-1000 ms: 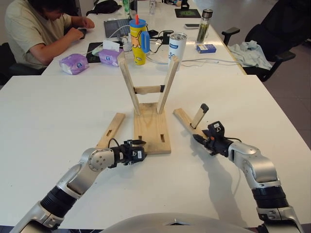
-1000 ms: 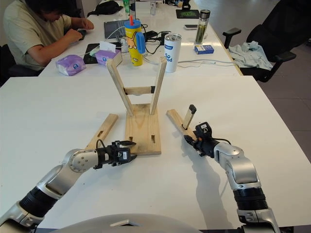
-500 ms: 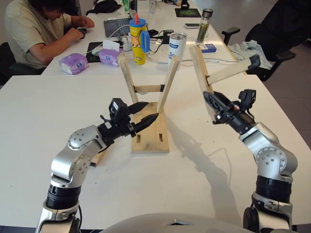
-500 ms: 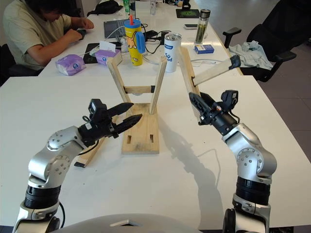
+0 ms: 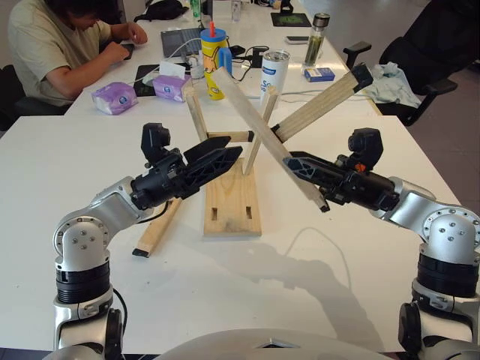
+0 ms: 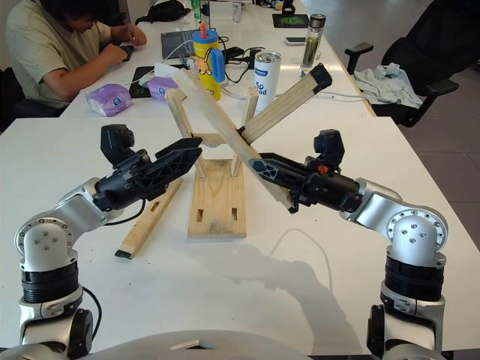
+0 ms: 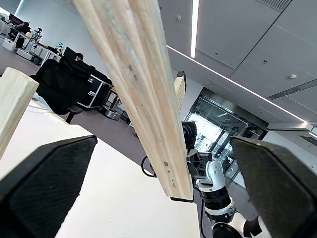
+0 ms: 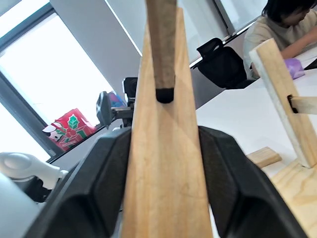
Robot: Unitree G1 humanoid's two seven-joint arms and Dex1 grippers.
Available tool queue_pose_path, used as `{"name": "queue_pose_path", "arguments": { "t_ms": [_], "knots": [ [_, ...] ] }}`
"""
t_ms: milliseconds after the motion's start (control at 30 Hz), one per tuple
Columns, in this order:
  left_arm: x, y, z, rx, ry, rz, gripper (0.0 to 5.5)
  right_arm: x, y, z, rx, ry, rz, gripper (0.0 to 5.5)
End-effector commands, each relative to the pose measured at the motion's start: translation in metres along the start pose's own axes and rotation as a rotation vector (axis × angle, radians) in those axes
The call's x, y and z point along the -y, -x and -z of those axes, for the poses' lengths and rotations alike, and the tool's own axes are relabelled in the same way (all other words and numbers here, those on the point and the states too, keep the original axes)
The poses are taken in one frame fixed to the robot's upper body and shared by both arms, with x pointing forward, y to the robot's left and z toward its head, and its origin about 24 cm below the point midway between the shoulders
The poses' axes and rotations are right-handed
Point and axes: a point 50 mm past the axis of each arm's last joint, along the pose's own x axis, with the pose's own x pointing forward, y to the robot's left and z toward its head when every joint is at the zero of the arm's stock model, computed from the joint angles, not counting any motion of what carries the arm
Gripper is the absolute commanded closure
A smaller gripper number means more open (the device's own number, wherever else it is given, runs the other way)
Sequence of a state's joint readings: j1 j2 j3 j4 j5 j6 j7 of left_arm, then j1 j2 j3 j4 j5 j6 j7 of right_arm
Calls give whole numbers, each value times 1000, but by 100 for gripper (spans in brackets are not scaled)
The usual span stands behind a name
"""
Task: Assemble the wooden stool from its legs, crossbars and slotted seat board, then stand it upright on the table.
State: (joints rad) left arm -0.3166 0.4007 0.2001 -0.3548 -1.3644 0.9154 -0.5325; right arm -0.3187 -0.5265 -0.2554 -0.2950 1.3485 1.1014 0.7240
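Observation:
The slotted seat board [image 5: 234,214] lies flat mid-table with two legs [image 5: 196,120] standing in it, joined by a crossbar [image 5: 229,137]. My right gripper [image 5: 295,163] is shut on another leg [image 5: 247,105], held slanted in the air across the standing pair. From that leg a crossbar [image 5: 319,105] juts up to the right. In the right wrist view the leg [image 8: 166,163] sits clamped between the fingers [image 8: 99,183]. My left gripper [image 5: 229,156] hovers open just left of the standing legs, holding nothing. A loose leg [image 5: 157,229] lies on the table below it.
On the table behind stand a yellow cup [image 5: 214,64], a white tumbler [image 5: 274,69], tissue packs [image 5: 114,97] and a bottle [image 5: 315,39]. A person sits there at the far left. An office chair [image 5: 427,82] stands to the right. Bare tabletop lies in front of the board.
Both arms rose from the table. My right gripper lifted the leg with its crossbar and swung it left, across the standing legs. My left gripper came up open beside them.

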Motion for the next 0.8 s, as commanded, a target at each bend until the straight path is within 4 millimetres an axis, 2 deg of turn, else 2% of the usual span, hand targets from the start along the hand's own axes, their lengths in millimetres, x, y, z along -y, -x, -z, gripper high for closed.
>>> {"name": "queue_pose_path", "arguments": {
  "t_ms": [33,167,233,800],
  "knots": [
    [2,-4,-8,-3,0,16,54,-10,-6,2,-47,-15,-95,345],
    [7,-4,-12,9,16,51,54,-14,-4,6,-77,-53,-127,345],
    [9,-4,-14,20,25,64,77,-15,-3,7,-90,-72,-140,345],
    [20,0,-14,-40,39,89,344,-15,1,8,-144,-52,-117,345]
  ]
}}
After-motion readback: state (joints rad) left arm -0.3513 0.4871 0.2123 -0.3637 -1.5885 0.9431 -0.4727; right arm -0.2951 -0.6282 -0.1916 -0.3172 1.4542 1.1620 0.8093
